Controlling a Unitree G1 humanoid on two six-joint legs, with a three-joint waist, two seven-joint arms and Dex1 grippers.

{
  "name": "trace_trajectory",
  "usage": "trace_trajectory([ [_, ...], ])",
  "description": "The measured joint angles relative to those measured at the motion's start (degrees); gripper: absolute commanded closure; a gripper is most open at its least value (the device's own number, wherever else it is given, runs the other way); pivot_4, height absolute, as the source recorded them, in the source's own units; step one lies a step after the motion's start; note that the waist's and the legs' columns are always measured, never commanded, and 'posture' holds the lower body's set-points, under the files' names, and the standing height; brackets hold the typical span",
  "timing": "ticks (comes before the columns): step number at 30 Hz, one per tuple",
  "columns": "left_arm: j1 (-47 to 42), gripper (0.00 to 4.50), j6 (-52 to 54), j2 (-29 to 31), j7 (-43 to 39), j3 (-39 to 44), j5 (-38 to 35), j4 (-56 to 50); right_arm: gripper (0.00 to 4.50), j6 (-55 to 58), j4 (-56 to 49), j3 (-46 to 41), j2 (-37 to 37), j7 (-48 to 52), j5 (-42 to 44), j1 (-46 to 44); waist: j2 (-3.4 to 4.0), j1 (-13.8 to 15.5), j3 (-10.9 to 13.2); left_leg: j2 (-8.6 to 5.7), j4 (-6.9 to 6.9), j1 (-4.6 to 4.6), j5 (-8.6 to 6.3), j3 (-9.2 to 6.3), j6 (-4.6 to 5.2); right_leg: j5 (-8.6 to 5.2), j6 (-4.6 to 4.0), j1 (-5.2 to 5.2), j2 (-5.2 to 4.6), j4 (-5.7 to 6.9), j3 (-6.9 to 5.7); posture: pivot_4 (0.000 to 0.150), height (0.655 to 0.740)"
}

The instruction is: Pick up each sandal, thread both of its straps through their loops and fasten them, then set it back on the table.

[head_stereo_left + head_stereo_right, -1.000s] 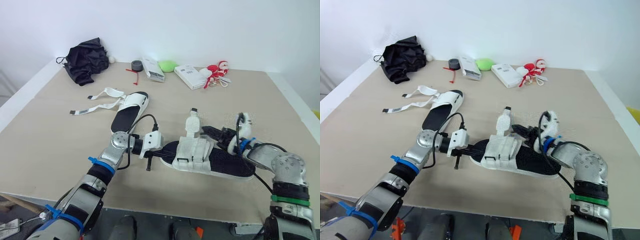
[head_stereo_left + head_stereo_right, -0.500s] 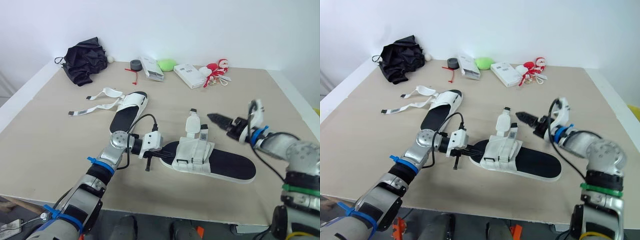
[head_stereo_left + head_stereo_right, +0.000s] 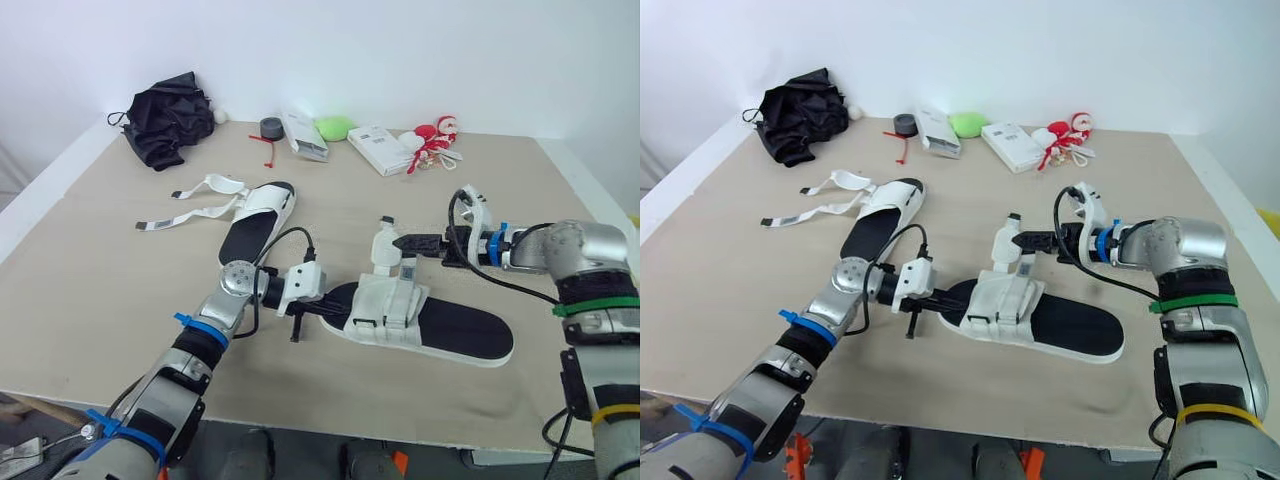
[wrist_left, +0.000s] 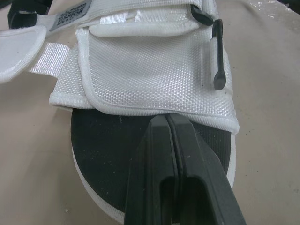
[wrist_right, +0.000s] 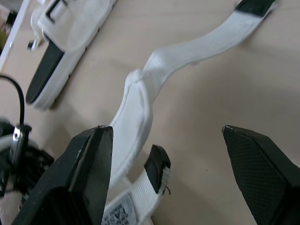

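Tightly pressed together, the fingers (image 4: pixel 154 159) of the left gripper (image 4: pixel 167 119) rest their tips on the black sole (image 4: pixel 103 154) of the near sandal (image 3: pixel 450 330), right at the edge of its white upper (image 4: pixel 150 70). The right gripper (image 5: pixel 163 127) has its fingers (image 5: pixel 89 159) spread wide, with that sandal's two loose straps (image 5: pixel 136 108) just ahead of the gap, not pinched. Beyond the left gripper, the other sandal (image 3: pixel 258 222) lies on the table (image 3: pixel 90 290) with its straps undone.

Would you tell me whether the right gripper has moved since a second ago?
Yes. The right gripper has left the far edge of the near sandal's upper and moved a little up and away from the robot, to its straps.
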Motion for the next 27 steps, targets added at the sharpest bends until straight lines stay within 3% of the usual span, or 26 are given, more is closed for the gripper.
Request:
trace_trajectory([
  [9, -0.61, 4.5, 2.01, 1.63, -1.21, 0.0, 0.02, -2.48, 0.49, -6.25, 10.13, 1.37, 6.05, 7.76, -6.14, -5.35, 0.09, -0.84, 0.11, 0.15, -0.01, -0.16, 0.01, -0.1, -0.02, 0.25, -0.19, -0.25, 0.28, 0.1, 0.02, 0.15, 0.738],
  [14, -0.89, 4.5, 3.25, 2.39, -1.4, -0.31, 0.29, -4.33, 0.49, -12.72, 21.31, -2.7, 11.13, 8.86, -10.34, -10.63, 0.15, -1.29, 0.19, 0.08, -0.02, -0.37, 0.04, -0.14, -0.06, 0.35, -0.23, -0.43, 0.29, 0.18, 0.09, 0.15, 0.738],
  [27, -0.49, 4.5, 5.41, 3.48, -1.25, -0.27, 0.29, -7.04, 0.49, -20.61, 31.7, -11.99, 17.0, 6.08, -15.3, -14.73, 0.6, -1.5, 0.65, 0.17, -0.04, -0.36, 0.06, -0.15, -0.09, 0.37, -0.27, -0.51, 0.49, 0.33, 0.17, 0.15, 0.738],
])
